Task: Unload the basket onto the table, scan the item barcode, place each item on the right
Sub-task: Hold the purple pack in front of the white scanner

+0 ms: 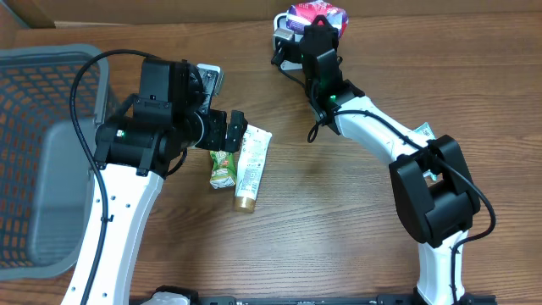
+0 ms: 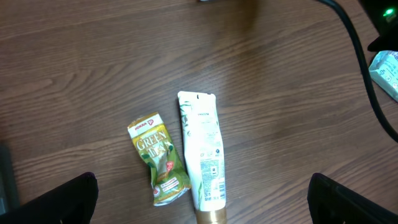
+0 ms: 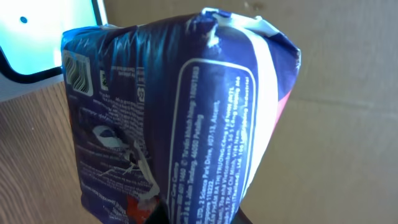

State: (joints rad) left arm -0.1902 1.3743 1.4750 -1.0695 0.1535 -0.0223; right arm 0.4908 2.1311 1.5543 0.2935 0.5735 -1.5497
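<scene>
Two arms reach over the wooden table (image 1: 339,220) in the overhead view. The left pincer (image 1: 230,127) hangs above a green tea sachet (image 1: 222,167) and a white tube (image 1: 251,167), which lie side by side and touch along their lower halves. A grey basket (image 1: 51,59) stands at the left edge. The right pincer (image 1: 318,32) is at the far edge of the table, clamped on a purple packet (image 1: 318,12) held just beside a pale device (image 1: 284,32).

From the left wrist, the pincer's two dark fingertips (image 2: 56,202) sit in the bottom corners, wide apart and holding nothing. The sachet and tube lie flat on the table between them, the tube's gold cap toward the camera.

From the right wrist, the packet fills most of the frame with its white-printed back facing the lens. The fingers themselves are hidden behind it. A bright lit panel (image 3: 50,37) shows at the upper left, close behind the packet.
</scene>
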